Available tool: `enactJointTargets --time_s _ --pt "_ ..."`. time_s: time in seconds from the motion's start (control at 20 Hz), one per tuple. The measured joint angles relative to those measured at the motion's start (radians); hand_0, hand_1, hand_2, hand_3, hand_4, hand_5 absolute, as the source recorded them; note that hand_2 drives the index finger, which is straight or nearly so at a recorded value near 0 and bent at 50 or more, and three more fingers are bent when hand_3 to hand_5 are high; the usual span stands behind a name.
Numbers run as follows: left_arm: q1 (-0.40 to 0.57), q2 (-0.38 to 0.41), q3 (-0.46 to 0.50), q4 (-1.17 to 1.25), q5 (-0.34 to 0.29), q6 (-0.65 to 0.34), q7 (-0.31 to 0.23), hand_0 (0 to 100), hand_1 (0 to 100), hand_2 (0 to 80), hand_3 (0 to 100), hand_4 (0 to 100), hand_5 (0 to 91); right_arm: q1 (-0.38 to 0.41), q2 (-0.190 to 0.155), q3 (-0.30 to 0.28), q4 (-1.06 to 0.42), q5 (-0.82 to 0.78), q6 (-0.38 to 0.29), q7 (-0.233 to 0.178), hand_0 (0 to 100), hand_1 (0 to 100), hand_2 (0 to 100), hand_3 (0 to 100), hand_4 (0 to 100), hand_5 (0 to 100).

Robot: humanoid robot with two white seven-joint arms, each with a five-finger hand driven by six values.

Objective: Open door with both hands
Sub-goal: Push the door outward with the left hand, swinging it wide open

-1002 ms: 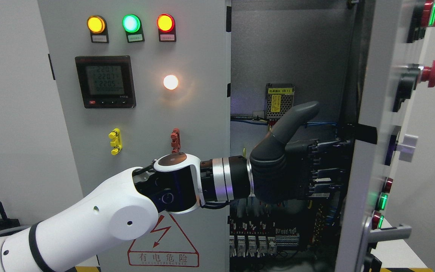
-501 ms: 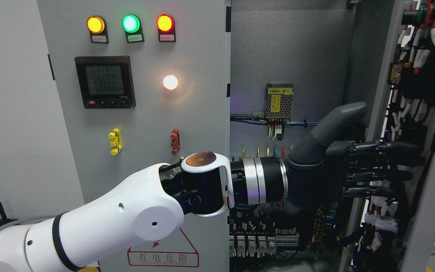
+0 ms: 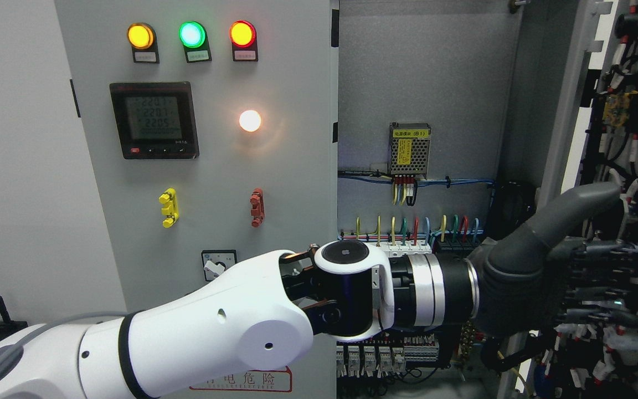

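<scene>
Reaching across from the left, matte black left hand, fingers outstretched flat, grasping nothing, against wired inner face of grey metal door.

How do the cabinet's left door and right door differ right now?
The left door is shut, facing the camera with lamps and a meter; the right door is swung wide open, showing its wired back. Nothing touches the left door; the left hand reaches against the right door. Both are grey metal.

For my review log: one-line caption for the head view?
Left hand pushes the cabinet's right door wide open, exposing wiring.
</scene>
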Motion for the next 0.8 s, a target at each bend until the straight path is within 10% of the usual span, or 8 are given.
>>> enactJointTargets --time_s 0.8 --pt "-0.021 -0.107 -0.026 0.002 -0.002 -0.026 0.173 0 0 0.0 0 3 0.0 0.000 0.000 0.000 0.000 0.000 0.000 0.000 11 0 0 0 0 0"
